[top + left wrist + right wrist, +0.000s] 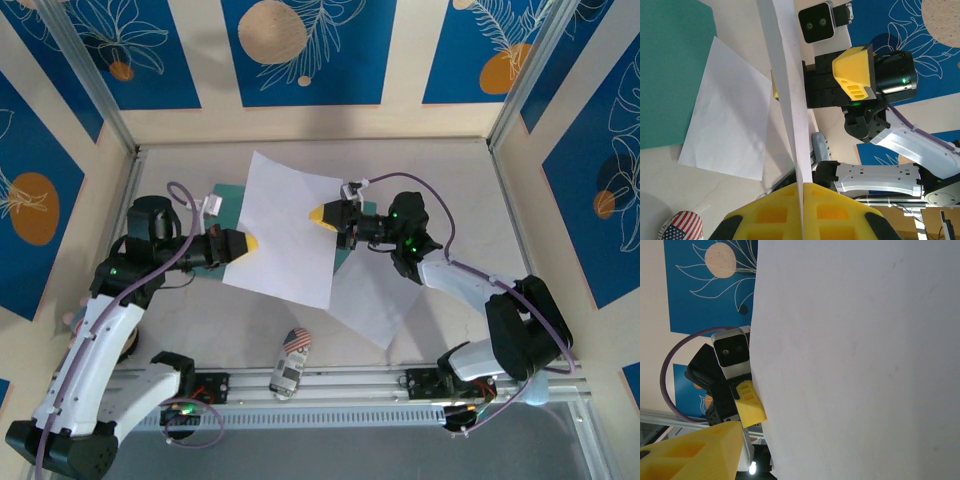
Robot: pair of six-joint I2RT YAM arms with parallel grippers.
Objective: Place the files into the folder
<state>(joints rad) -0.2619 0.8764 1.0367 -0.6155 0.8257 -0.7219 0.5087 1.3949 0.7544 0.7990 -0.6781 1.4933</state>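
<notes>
insertion step: white sheet [285, 230] is clamped in the left hand [247, 243] and held above the green folder [226, 198]. right hand [322, 215] is apart, astride the sheet. next, the right hand is to close on it and the left hand to let go.

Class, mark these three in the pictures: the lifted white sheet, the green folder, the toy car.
lifted white sheet [285, 235]: top view, its middle.
green folder [670, 75]: left wrist view, bare leaf.
toy car [290, 362]: top view, its roof.
</notes>
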